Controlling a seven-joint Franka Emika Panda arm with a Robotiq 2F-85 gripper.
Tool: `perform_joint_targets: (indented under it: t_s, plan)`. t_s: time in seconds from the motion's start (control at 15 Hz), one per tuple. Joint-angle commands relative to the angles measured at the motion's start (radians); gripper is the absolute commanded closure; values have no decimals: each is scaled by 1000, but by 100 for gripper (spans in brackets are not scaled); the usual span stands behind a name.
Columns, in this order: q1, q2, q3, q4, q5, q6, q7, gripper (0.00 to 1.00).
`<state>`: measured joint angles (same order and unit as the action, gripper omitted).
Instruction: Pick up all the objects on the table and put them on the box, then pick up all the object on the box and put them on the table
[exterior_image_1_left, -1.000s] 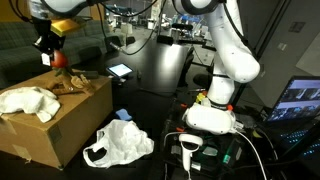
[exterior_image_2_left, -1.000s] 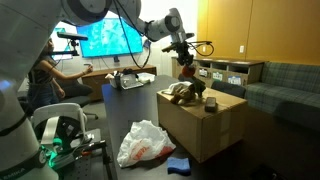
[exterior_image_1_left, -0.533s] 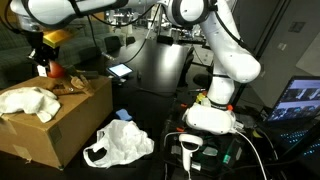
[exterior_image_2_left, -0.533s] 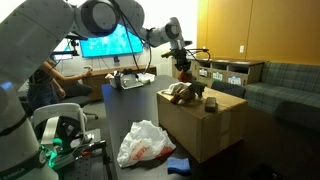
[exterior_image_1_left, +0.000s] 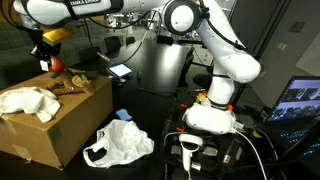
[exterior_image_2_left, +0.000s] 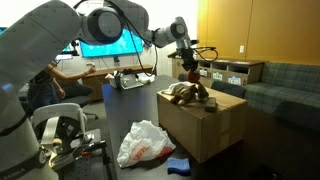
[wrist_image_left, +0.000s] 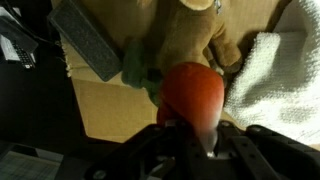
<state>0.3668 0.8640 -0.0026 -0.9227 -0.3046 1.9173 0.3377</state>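
overhead, the gripper (exterior_image_1_left: 50, 63) grips the orange-red piece (wrist_image_left: 193, 92) above the cardboard box (exterior_image_1_left: 60, 125); white bag (exterior_image_1_left: 120, 143) on the black table (exterior_image_1_left: 155, 125).

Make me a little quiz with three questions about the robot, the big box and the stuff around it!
1. True or false: the white plastic bag lies on top of the box.
2. Pick one: what is the gripper holding above the box? A a blue square, B the orange-red piece, C a brown stick.
3. Fill the gap: the white cloth lies on the ___.

Key: 1 false, the bag lies low down beside the box. 2 B. 3 box.
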Motion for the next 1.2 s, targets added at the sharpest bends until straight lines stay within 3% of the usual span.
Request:
perform_joint_targets:
  t_s: [0.0, 0.4, 0.73, 0.8, 0.87, 0.93, 1.13]
  plan:
    - [-19, 36, -10, 118, 11, -40, 10, 95]
    - [-43, 119, -24, 229, 51, -87, -16, 95]
    - [-83, 170, 0, 250, 61, -83, -26, 95]
    - [-89, 176, 2, 251, 64, -80, -27, 86]
    - [-95, 175, 4, 245, 68, -75, -32, 57]
    - [-100, 163, 9, 231, 71, -72, -42, 56]
    - [-107, 122, 22, 188, 69, -52, -77, 35]
